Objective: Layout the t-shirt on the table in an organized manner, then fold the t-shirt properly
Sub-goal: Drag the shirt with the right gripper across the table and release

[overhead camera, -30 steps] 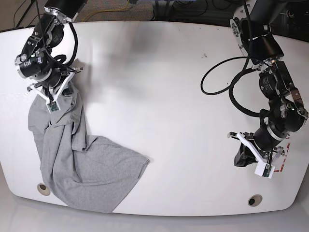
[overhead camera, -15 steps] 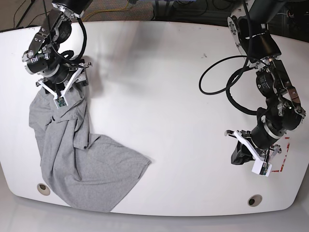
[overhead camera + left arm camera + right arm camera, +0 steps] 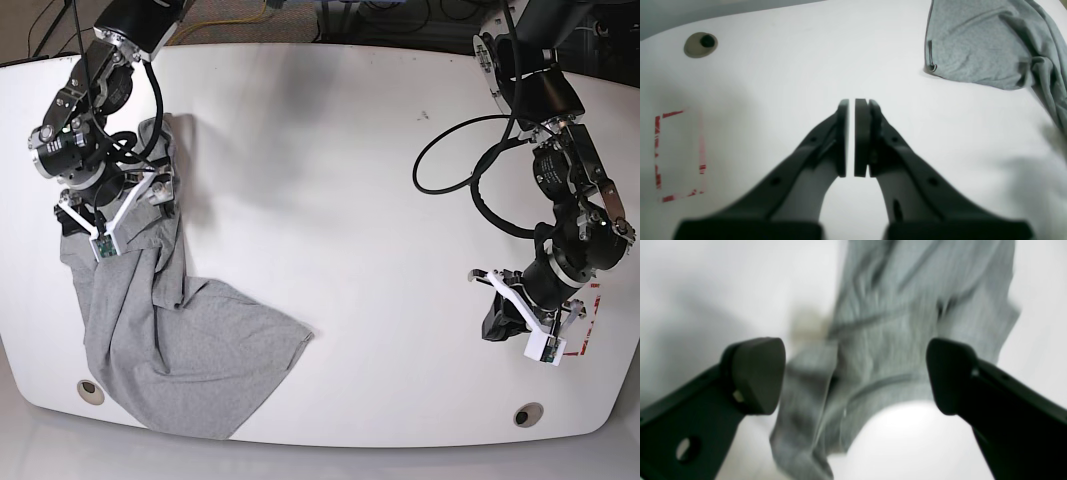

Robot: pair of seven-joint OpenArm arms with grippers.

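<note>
Right end effector [image 3: 855, 373]: jaws spread wide, nothing between them; I see the t-shirt [image 3: 160, 330] directly below and ahead of it, grey fabric bunched in ridges under the gap; the wrist view is blurred, so I cannot tell whether the tips touch cloth.

Left end effector [image 3: 851, 136]: jaws nearly closed, a thin slit between the pads, holding nothing; it hovers over bare desk [image 3: 340, 200]; the red tape mark [image 3: 678, 155] lies to its left in its wrist view, a grommet hole [image 3: 700, 44] ahead-left, and a hem corner of the shirt far ahead-right, well apart.

Shirt state: crumpled, a narrow twisted column beneath the right end effector, fanning into a wider flap further from it, toward the desk's near edge; not laid out yet; I judge the layout step barely started.

Handling judgement: light, soft, limp cotton; it will drape and drag, not hold shape; folds will slide on the glossy top. Best holds are seams, so 1 end effector per shoulder or hem corner, pinching 1 layer only; a grab at the bunched middle risks taking 2 layers.
</note>
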